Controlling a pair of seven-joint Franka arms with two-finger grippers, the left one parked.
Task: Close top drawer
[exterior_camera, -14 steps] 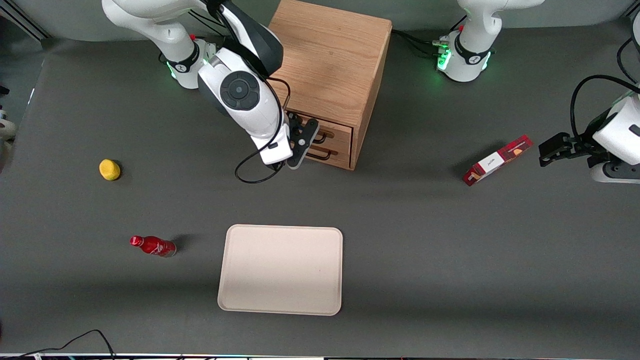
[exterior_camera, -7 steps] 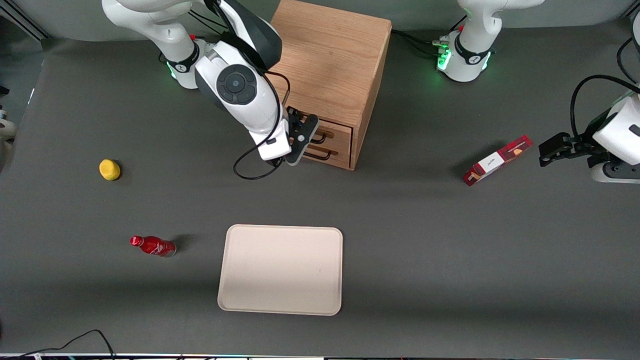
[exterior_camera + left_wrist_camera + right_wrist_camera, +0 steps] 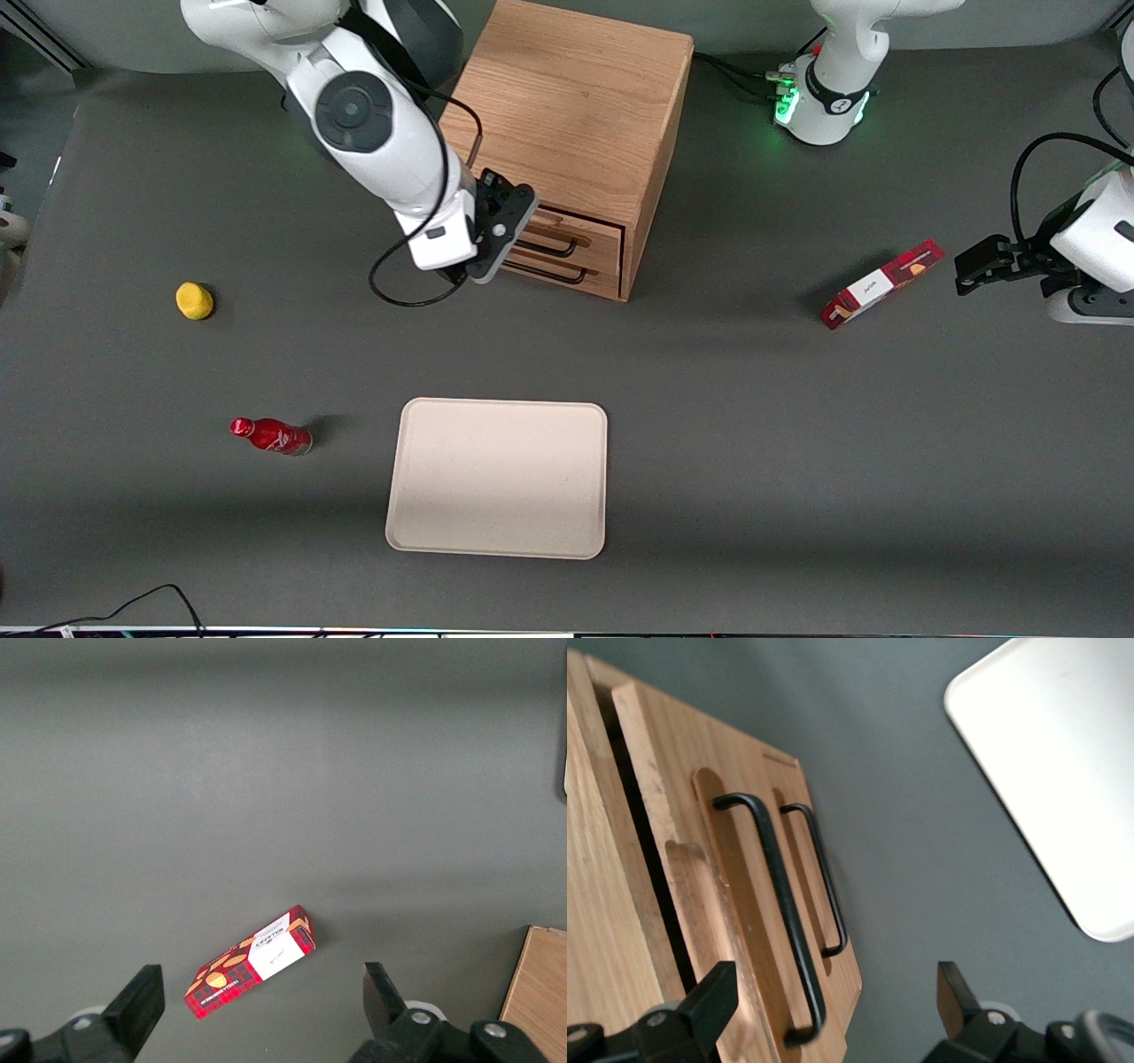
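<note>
The wooden cabinet (image 3: 576,106) stands far from the front camera. Its top drawer (image 3: 592,232) has a black wire handle (image 3: 545,245) and a raised strip. The drawer front sits close to the cabinet face, with a thin dark gap along its edge. My right gripper (image 3: 507,232) is open and empty. It hovers by the drawer fronts' end toward the working arm's side, touching nothing. In the right wrist view the top drawer (image 3: 682,895), its handle (image 3: 780,912) and the lower drawer's handle (image 3: 819,877) show between my open fingers (image 3: 713,992).
A cream tray (image 3: 496,478) lies nearer the front camera than the cabinet and also shows in the right wrist view (image 3: 1063,771). A red bottle (image 3: 271,436) and a yellow fruit (image 3: 194,300) lie toward the working arm's end. A red box (image 3: 881,283) lies toward the parked arm's end.
My right gripper has moved off the drawer handles toward the working arm's end of the table and slightly away from the front camera. The drawer front looks unchanged.
</note>
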